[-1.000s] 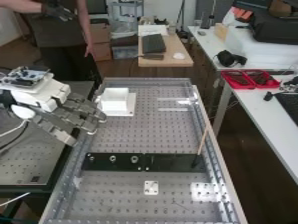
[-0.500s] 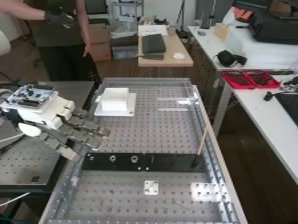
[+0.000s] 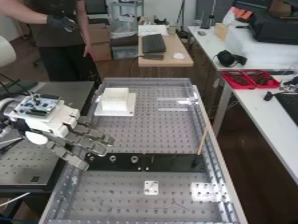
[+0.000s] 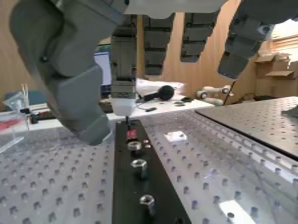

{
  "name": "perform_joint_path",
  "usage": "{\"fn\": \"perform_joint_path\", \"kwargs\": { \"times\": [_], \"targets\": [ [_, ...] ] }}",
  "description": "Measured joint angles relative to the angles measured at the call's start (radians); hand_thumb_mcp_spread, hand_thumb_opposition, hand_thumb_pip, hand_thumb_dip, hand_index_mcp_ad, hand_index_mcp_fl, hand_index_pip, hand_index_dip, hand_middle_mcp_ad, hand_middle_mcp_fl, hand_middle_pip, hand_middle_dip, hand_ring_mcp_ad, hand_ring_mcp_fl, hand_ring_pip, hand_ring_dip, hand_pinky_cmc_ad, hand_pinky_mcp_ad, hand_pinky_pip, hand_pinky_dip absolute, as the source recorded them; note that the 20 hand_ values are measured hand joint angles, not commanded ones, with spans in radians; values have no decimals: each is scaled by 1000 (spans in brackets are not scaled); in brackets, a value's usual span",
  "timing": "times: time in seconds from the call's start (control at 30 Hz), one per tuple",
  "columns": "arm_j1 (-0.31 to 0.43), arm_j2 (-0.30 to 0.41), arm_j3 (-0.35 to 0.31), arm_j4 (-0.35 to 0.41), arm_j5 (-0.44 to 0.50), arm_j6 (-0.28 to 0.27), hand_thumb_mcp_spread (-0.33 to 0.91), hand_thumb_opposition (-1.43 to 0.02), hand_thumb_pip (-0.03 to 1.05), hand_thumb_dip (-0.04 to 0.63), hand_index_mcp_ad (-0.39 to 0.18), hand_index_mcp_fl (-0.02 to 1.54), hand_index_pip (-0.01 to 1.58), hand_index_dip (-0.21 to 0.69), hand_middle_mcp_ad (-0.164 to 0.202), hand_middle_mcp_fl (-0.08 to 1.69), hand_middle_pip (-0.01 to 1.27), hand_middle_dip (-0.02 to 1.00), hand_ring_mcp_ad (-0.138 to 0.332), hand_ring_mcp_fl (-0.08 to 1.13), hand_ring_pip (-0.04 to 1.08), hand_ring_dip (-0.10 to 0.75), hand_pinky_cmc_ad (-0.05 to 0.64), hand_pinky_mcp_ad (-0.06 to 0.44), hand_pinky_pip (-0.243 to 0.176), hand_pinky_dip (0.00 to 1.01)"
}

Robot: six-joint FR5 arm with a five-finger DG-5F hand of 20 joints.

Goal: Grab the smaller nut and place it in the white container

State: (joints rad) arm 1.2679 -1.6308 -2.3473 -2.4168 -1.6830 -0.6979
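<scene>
Smaller nut [image 4: 147, 200] indistinct on black bar [image 3: 174, 162]; hand [image 3: 58, 124] spread, hiding bar's corner in high view.

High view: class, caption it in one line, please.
Open dark grey robot hand near a black plate bearing small metal parts, a white boxy container farther along the perforated bench.

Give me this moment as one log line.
hand: open, empty, by strip's end | nuts: on strip | container: on plate | pick: not yet
</scene>
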Motion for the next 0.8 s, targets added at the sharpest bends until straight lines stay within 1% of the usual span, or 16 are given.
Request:
{"fn": "perform_joint_path", "kwargs": {
  "times": [0.03, 0.13, 0.17, 0.2, 0.23, 0.4, 0.43, 0.5, 0.57, 0.8],
  "targets": [
    [-1, -5, 0, 6, -1, 0, 417, -876, 682, 265, -87, 0, 1553, 182, 10, 126, 143, 222, 113, 0, 99, 51, 396, 312, -91, 316],
    [-2, -14, -1, 18, -4, 2, 417, -876, 670, 264, -87, 3, 1560, 187, 10, 126, 140, 222, 113, 0, 103, 52, 396, 295, -91, 316],
    [-2, -15, -2, 20, -5, 2, 417, -876, 670, 265, -87, 3, 1560, 188, 10, 126, 140, 222, 113, 0, 106, 58, 396, 295, -93, 302],
    [-3, -18, -3, 25, -6, 2, 417, -876, 670, 265, -87, 3, 1560, 188, 10, 122, 140, 222, 113, 0, 106, 58, 396, 293, -89, 302],
    [-3, -21, -4, 31, -7, 4, 417, -876, 670, 265, -87, 3, 1557, 187, 10, 138, 140, 223, 117, -3, 106, 58, 396, 293, -77, 284],
    [-1, -30, -6, 39, -3, 1, 435, -880, 670, 267, -87, 3, 1557, 188, 12, 150, 140, 225, 113, -3, 103, 58, 386, 293, -73, 271],
    [-1, -32, -7, 42, -1, 1, 449, -876, 672, 269, -87, 3, 1557, 192, 12, 150, 140, 225, 113, -3, 103, 58, 386, 293, -59, 267],
    [2, -35, -9, 49, 2, 1, 449, -876, 672, 265, -87, 3, 1557, 194, 12, 148, 138, 222, 115, -3, 103, 58, 386, 295, -61, 250],
    [4, -39, -11, 57, 8, 2, 449, -876, 672, 265, -87, 3, 1557, 194, 12, 150, 138, 225, 119, -3, 106, 58, 384, 291, -44, 250],
    [23, -70, -21, 86, 55, 33, 449, -880, 672, 272, -87, 3, 1557, 194, 12, 147, 138, 227, 105, -3, 106, 58, 379, 295, -44, 239]
  ]
}}
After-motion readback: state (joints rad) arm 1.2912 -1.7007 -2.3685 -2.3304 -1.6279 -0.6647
